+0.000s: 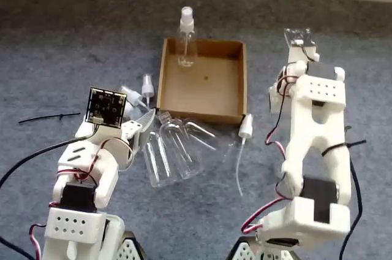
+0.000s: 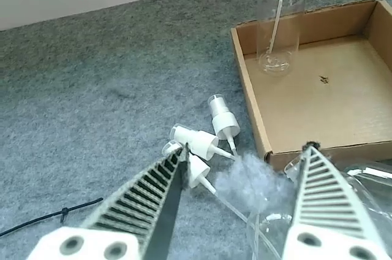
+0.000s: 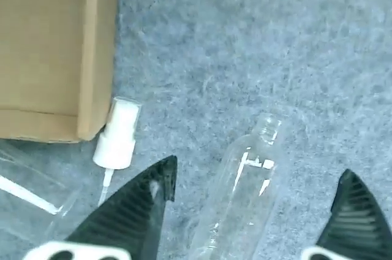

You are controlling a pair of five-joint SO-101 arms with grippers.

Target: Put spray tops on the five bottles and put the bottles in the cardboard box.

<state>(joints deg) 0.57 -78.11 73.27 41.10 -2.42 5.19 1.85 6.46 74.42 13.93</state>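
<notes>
- Cardboard box (image 1: 211, 97) sits open-topped on grey carpet (image 1: 73, 45), between the two arms.
- One capped bottle (image 1: 187, 45) stands upright inside the box, in its far left corner, spray top fitted.
- Loose spray tops (image 2: 199, 143) lie clustered on the carpet just off the box's left wall.
- Uncapped bottles (image 1: 171, 149) lie on their sides close to the box's near wall.
- Another spray top (image 3: 116, 137), with its tube, lies at the box's near right corner.
- An open-necked bottle (image 3: 245, 192) lies beside that spray top, on the side away from the box.
- Left gripper (image 2: 244, 152) hangs off the box's near left corner, jaws spread, holding nothing.
- Right gripper (image 3: 257, 173) hovers over the open-necked bottle, jaws wide apart and clear of it.
- A black cable tie (image 1: 49, 117) lies well left of the box.
</notes>
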